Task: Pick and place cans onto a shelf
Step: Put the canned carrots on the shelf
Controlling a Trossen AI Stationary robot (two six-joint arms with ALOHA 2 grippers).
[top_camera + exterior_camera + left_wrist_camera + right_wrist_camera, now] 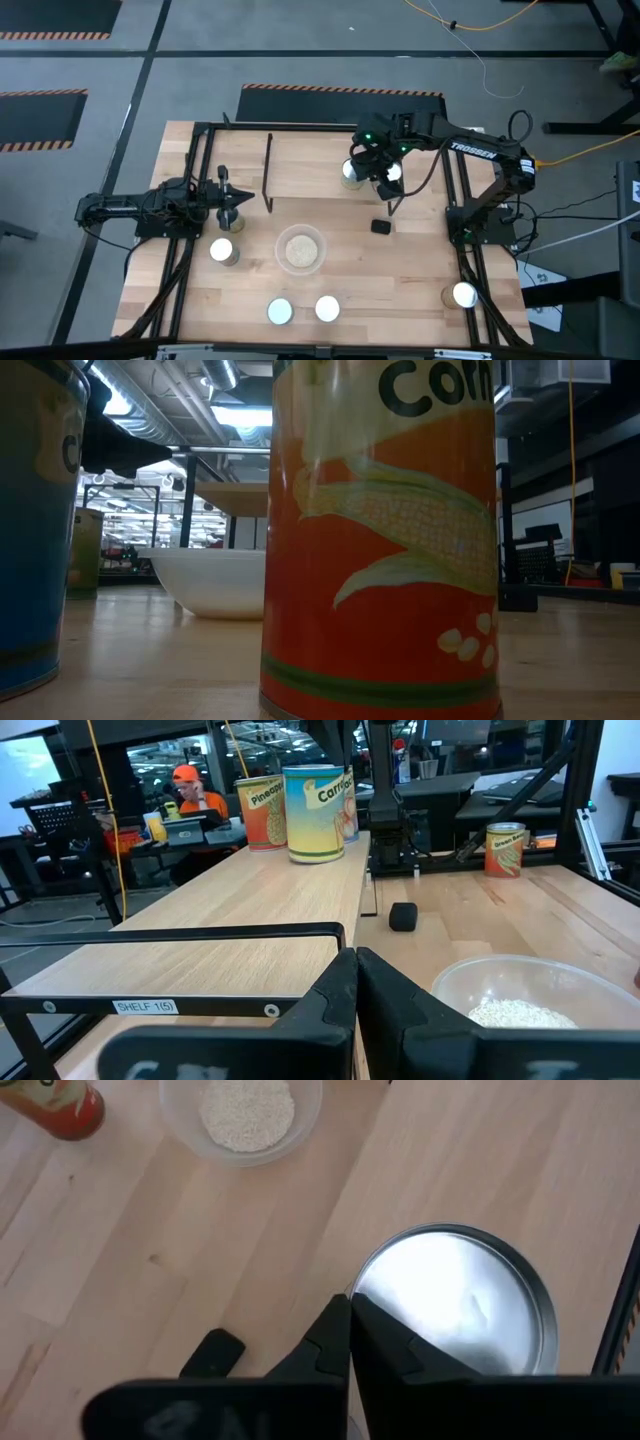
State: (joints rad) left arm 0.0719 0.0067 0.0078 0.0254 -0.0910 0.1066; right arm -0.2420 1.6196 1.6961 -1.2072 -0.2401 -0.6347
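Nearby, bowl (300, 249) beside black block (380, 227).

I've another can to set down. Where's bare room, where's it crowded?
Bare: shelf board left of the three cans by the right gripper; table between bowl and right-edge can. Crowded: three cans by the bowl's front-left.

Six cans show their silver tops from above: four on the table (400, 270), at (223, 250), (280, 312), (327, 308) and (464, 295), and two on the shelf (310, 160), at (352, 172) and (392, 172). There is one shelf, one clear bowl (300, 250) of beige grains and one small black block (380, 227).
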